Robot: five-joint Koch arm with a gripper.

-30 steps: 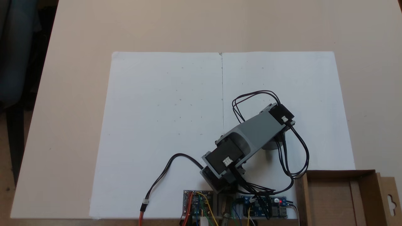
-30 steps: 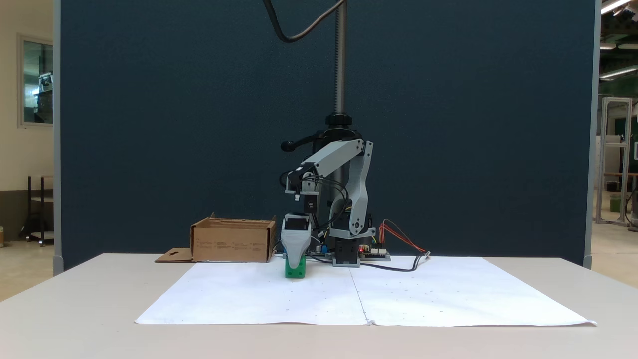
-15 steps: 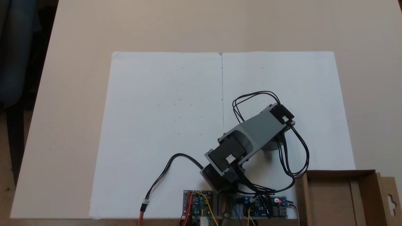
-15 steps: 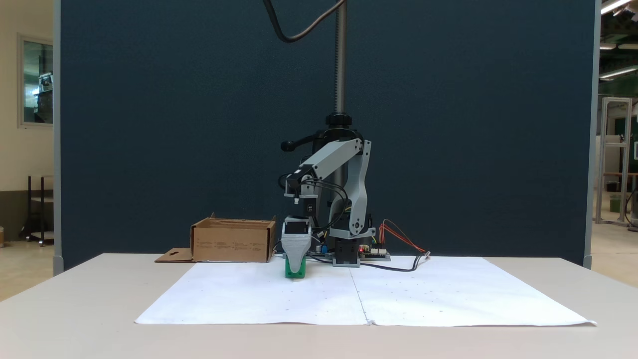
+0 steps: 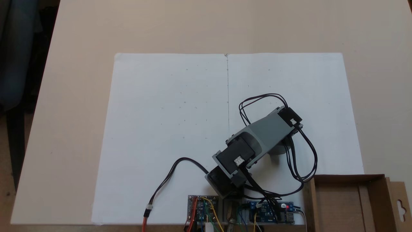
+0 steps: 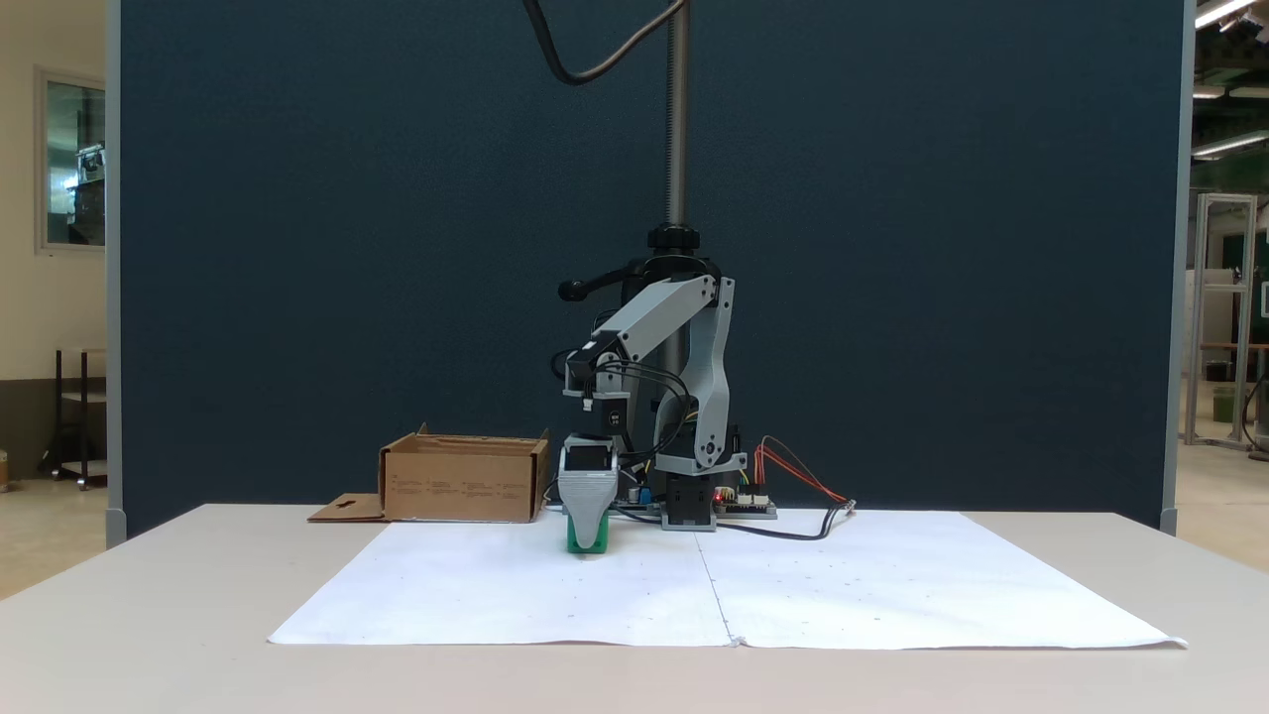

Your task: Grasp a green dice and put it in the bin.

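Observation:
The green dice [image 6: 573, 541] sits on the white paper [image 6: 714, 595], just left of the arm's base in a fixed view. My gripper [image 6: 587, 531] points straight down over it, and its grey front finger [image 6: 587, 496] covers most of the cube's front face. The jaws stand one behind the other, so the gap between them is hidden. From above, the grey forearm [image 5: 267, 130] covers the gripper and the dice. The bin [image 6: 461, 486], a brown cardboard box, stands left of the arm in one fixed view and at the lower right [image 5: 347, 177] in the other.
Circuit boards [image 5: 202, 207] and loose cables [image 5: 167, 178] lie at the arm's base along the paper's near edge. The box's slotted flap [image 5: 399, 206] sticks out sideways. A dark partition [image 6: 297, 248] stands behind the table.
The arm has folded down a little and the gripper has sunk lower over the dice. The dice has stayed on the paper.

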